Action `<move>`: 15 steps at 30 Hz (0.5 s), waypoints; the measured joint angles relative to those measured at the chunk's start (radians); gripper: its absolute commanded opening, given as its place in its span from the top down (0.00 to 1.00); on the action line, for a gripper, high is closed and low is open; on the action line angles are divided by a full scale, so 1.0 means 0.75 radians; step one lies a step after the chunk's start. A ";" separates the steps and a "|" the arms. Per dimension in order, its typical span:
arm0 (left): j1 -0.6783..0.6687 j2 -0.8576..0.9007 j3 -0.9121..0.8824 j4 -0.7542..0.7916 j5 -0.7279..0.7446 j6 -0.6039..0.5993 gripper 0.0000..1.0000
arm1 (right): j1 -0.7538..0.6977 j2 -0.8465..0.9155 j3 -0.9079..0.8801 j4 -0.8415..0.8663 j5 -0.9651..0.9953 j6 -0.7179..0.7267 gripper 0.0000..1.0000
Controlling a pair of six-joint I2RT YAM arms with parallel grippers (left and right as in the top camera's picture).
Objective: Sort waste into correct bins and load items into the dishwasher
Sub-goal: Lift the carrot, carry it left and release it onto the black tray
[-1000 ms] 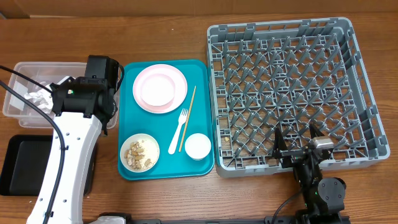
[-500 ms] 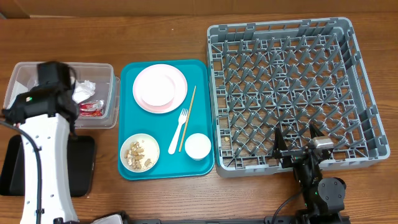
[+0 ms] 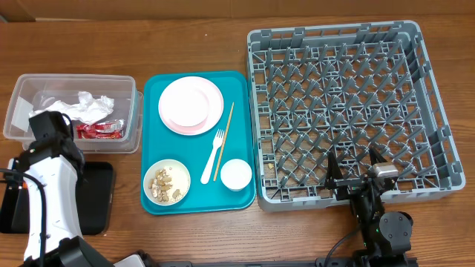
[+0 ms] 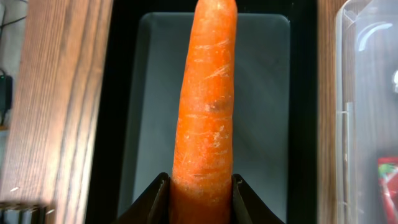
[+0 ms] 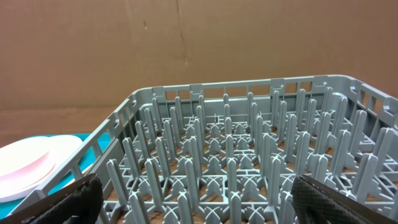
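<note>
Left claw [image 4: 200,190] grips the carrot [image 4: 205,93] by 1 end, directly above the black tray [image 4: 267,87]. I judge it best to lower close to the tray floor before releasing, so nothing rolls out. Right claw [image 3: 352,170] gapes empty over the dish rack [image 3: 253,111] near edge.

Right gripper [image 5: 202,202] wide open, fingers [image 5: 84,196] low at both corners, facing the rack [image 5: 236,162], grey pegs upright in rows. Far left, plate [image 5: 28,168] on the tray [image 5: 69,179], just beside rack's wall. Cardboard [image 5: 186,43] bkgd behind.
</note>
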 measured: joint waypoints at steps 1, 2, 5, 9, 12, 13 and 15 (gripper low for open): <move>0.000 0.003 -0.025 0.037 0.002 0.001 0.96 | 0.000 0.000 0.000 -0.002 -0.001 -0.001 0.00; 0.000 0.009 -0.056 0.085 0.003 0.001 0.96 | 0.000 0.000 0.000 -0.002 -0.001 0.000 0.00; 0.000 0.042 -0.131 0.220 0.016 0.026 0.96 | 0.000 0.000 0.000 0.001 0.000 -0.001 0.00; 0.002 0.093 -0.167 0.321 0.070 0.104 0.96 | -0.001 0.000 0.000 -0.001 0.000 -0.001 0.00; 0.002 0.153 -0.173 0.348 0.101 0.153 0.96 | -0.001 0.000 0.000 -0.001 -0.001 -0.001 0.00; 0.002 0.170 -0.173 0.355 0.106 0.162 0.96 | 0.000 0.000 0.000 -0.001 -0.001 -0.001 0.00; 0.002 0.204 -0.173 0.364 0.116 0.174 0.96 | 0.000 0.000 0.000 -0.001 -0.001 -0.001 0.00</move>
